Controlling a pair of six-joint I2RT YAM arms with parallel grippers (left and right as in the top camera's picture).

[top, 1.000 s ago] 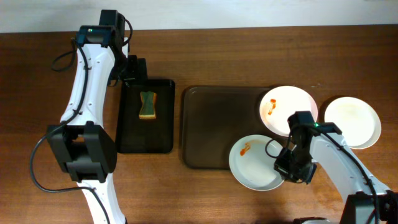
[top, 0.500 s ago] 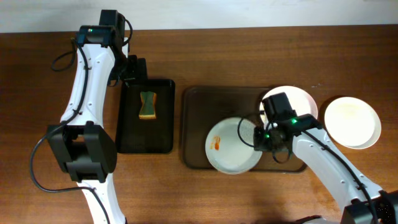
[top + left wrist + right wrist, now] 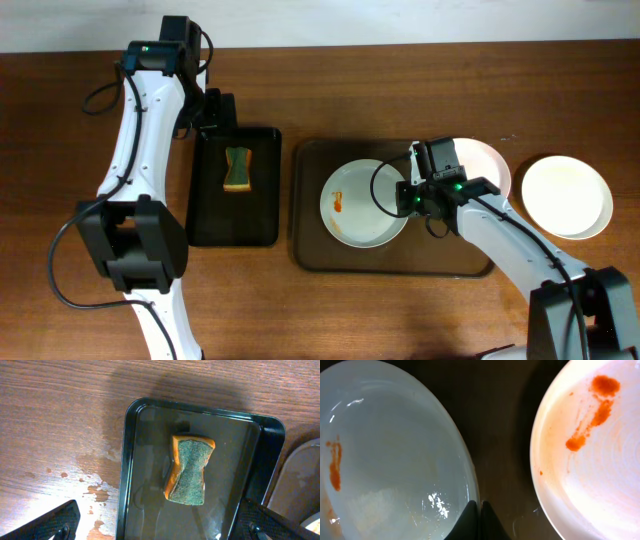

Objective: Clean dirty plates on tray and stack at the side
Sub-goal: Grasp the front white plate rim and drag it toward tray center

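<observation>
A dirty plate (image 3: 362, 203) with an orange smear at its left lies in the left half of the brown tray (image 3: 310, 240). My right gripper (image 3: 407, 199) is shut on this plate's right rim, its fingertips (image 3: 472, 517) pressed together at the rim's edge (image 3: 467, 480). A second dirty plate (image 3: 485, 160) with red smears (image 3: 592, 415) sits at the tray's far right corner, partly under my right arm. A third plate (image 3: 567, 196) lies on the table to the right of the tray. My left gripper (image 3: 213, 112) hangs open over the black tray's far end.
A narrow black tray (image 3: 205, 225) left of the brown one holds a green-and-orange sponge (image 3: 237, 168). In the left wrist view the sponge (image 3: 190, 470) lies mid-tray, and wet patches (image 3: 100, 492) mark the wood beside the tray's rim (image 3: 125, 460).
My right gripper has moved left and farther onto the tray, bringing the smeared plate from the tray's front right edge to its left half. The left arm has not moved.
</observation>
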